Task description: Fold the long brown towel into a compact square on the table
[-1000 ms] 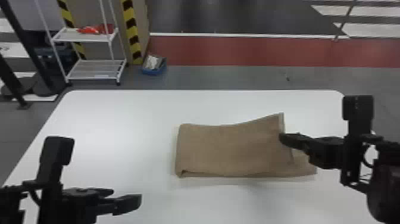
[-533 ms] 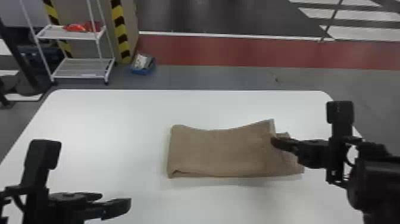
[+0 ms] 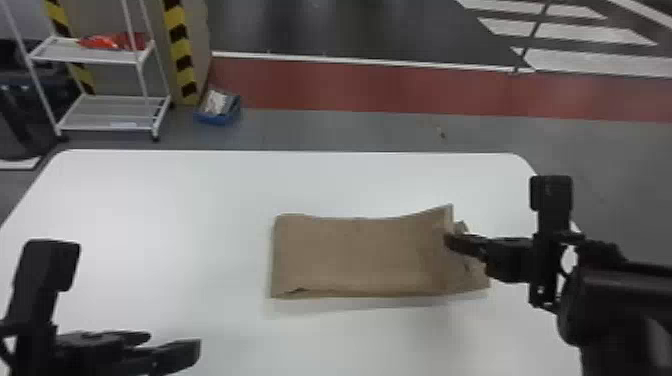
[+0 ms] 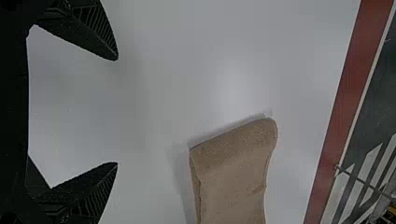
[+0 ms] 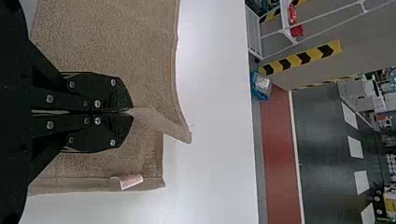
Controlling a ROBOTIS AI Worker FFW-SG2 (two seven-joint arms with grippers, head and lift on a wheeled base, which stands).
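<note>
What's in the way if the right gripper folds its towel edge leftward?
Nothing visible. The right gripper is shut on the towel near its right end, and leftward lies the rest of the towel. The left gripper is open, left of the towel and nearer the robot, so likely off the path.

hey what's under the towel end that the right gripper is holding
A lower towel layer sticks out there, with a white tag near its edge. Farther in, the upper layer, pinched by the right gripper, covers whatever lies beneath, so I can't tell.
</note>
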